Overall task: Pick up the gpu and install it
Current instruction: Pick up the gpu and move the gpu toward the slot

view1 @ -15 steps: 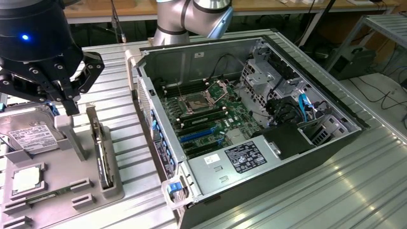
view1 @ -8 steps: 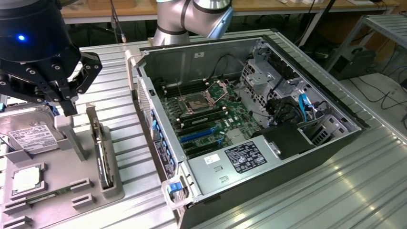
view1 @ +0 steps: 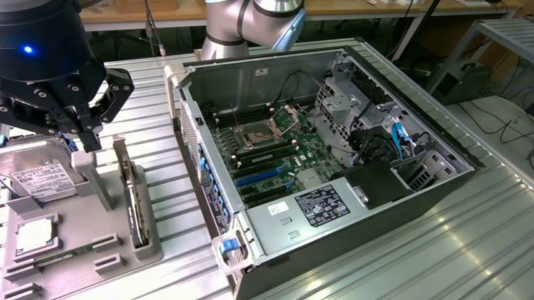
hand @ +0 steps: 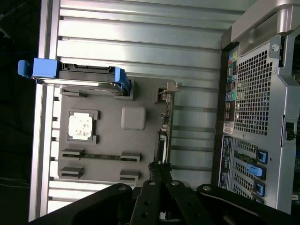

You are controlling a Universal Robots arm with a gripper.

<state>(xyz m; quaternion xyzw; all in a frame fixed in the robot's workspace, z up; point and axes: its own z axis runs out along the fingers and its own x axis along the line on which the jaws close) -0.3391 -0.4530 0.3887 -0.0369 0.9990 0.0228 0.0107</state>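
- The exterior view stands high and looks down at a slant into the open computer case [view1: 250,78], from near; the grey tray [view1: 84,219] lies at the exterior view's left.
- The wrist view looks straight down past the gripper [hand: 159,168] onto the tray, from well above it.
- Both views share the tray, the case's perforated rear wall and the ribbed metal table [view1: 467,237].

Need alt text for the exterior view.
Shut black hand hangs over a grey parts tray at the exterior view's left, where the gpu stands on edge. An open computer case lies at centre, motherboard exposed.
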